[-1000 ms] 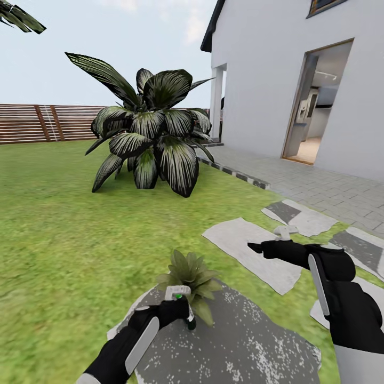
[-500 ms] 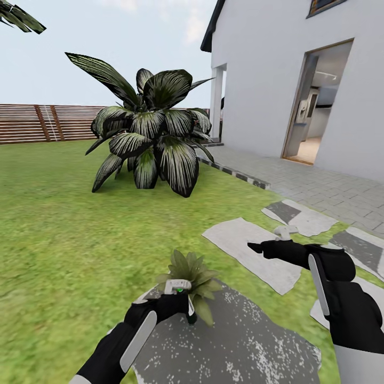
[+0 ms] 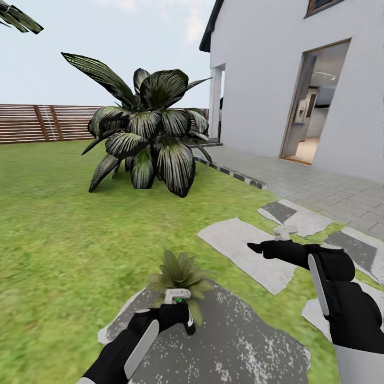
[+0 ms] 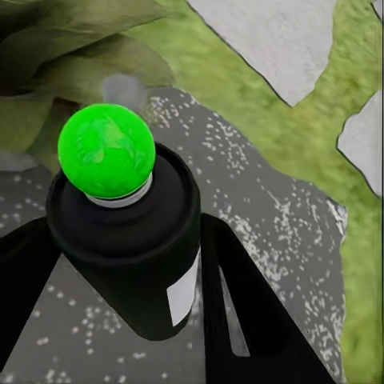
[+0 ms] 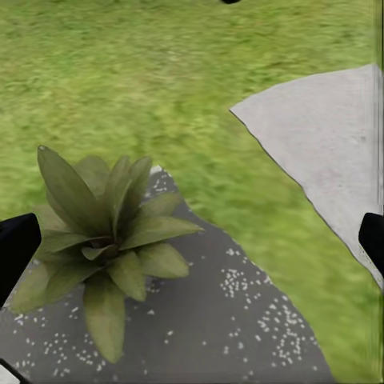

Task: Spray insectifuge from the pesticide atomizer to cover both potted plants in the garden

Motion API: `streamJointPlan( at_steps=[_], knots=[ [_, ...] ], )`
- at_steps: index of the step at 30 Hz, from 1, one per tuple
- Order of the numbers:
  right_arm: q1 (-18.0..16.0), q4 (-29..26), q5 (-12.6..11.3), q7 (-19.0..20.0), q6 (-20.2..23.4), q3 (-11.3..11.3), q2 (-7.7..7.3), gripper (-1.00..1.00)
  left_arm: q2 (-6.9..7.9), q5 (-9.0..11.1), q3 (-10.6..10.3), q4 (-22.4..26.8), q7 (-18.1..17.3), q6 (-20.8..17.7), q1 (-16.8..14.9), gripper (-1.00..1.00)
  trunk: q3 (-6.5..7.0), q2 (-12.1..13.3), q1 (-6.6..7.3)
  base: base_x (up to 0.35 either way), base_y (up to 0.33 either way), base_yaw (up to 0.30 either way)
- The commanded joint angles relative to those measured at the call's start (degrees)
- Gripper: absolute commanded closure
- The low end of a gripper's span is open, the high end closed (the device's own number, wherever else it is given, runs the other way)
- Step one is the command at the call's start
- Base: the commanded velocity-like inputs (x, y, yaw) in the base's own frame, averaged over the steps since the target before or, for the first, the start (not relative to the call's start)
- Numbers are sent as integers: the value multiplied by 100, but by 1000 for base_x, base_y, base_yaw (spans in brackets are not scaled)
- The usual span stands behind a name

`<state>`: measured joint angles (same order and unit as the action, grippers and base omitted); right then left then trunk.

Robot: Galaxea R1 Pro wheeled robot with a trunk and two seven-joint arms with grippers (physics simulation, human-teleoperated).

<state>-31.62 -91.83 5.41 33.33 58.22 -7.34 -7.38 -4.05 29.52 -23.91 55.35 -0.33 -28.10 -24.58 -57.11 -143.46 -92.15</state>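
A potted plant (image 3: 178, 273), a small green rosette, stands on a dark grey speckled slab (image 3: 240, 346) in the garden lawn. Just in front of it my left gripper (image 3: 184, 316) is shut on the pesticide atomizer (image 3: 189, 321). The left wrist view shows that dark bottle (image 4: 132, 240) with a bright green top, pinched between both fingers (image 4: 240, 312) and pointing toward the plant's leaves (image 4: 72, 48). To the right of the plant my right gripper (image 3: 260, 247) hangs open and empty. Its wrist view looks down on the plant (image 5: 104, 232) between the spread fingertips (image 5: 16, 248).
A large dark-leaved bush (image 3: 144, 128) grows on the lawn ahead. Pale stepping slabs (image 3: 242, 250) lie to the right, with grey paving (image 3: 320, 186) beyond them, a white house and an open doorway (image 3: 320, 101). A brown slat fence (image 3: 42, 122) closes the far left.
The whole view has shifted slightly left, so the camera moved. My left gripper still holds the atomizer by the small plant. The right arm has not visibly moved.
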Motion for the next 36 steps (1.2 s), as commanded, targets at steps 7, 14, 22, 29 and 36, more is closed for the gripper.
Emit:
streamJointPlan(
  at_steps=[7, 14, 22, 29, 36],
  knots=[
    [-3, -10, 57, 58, 18, 1, -1, -100, -33, 10, -1, -31, -2, -21, -3, 100, -6, -2, 1, 0, -330, 0],
    [-3, -69, 57, 59, 106, -7, 0, -100, -85, 10, 11, -249, 6, -20, -10, 100, -6, -2, 1, 26, -333, 28],
    [-11, -78, 58, 59, 178, -13, 3, -100, -105, 25, 54, -354, 15, -21, -12, 100, -6, -2, 1, 21, -94, 231],
    [-11, -77, 62, 51, 178, -13, 6, -100, -105, 34, 227, -584, 15, -25, -16, 100, -6, -2, 1, 2, -7, 234],
    [-11, -74, 62, 51, 178, -13, 0, -100, -97, 21, 301, -810, 9, 31, -14, 100, -6, -2, 1, 0, -1, 33]
  ],
)
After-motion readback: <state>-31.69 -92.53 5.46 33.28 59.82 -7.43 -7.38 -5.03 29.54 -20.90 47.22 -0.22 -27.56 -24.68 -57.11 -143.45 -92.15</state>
